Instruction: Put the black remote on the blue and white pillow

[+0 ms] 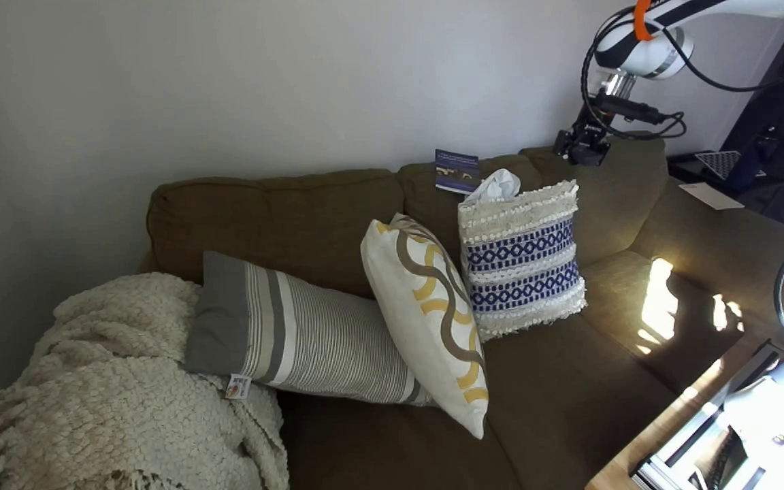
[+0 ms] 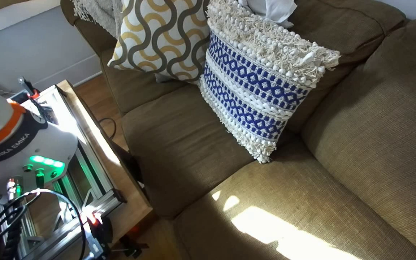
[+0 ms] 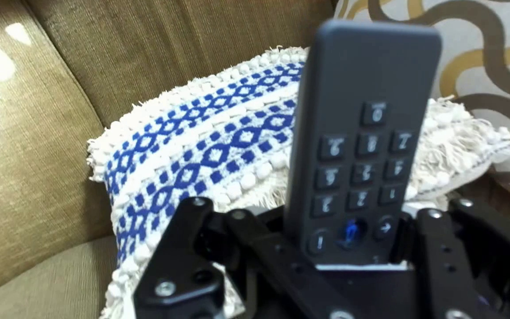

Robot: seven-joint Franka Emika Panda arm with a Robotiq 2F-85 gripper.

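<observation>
The black remote (image 3: 361,124) stands up between my fingers in the wrist view, its number keys facing the camera. My gripper (image 3: 343,228) is shut on its lower end. The blue and white pillow (image 3: 219,141) lies beyond and below the remote there, apart from it as far as I can tell. In an exterior view my gripper (image 1: 581,146) hangs in the air, above and to the right of the pillow (image 1: 525,262); the remote cannot be told from the dark fingers. The pillow leans on the sofa back, and also shows in an exterior view (image 2: 251,83) without the gripper.
A cream swirl pillow (image 1: 426,313) leans beside the blue and white one. A striped pillow (image 1: 337,347) and a fluffy blanket (image 1: 113,381) lie farther left. A white cloth (image 1: 497,187) and a booklet (image 1: 456,171) are at the sofa back. The robot base (image 2: 31,155) stands on a wooden table.
</observation>
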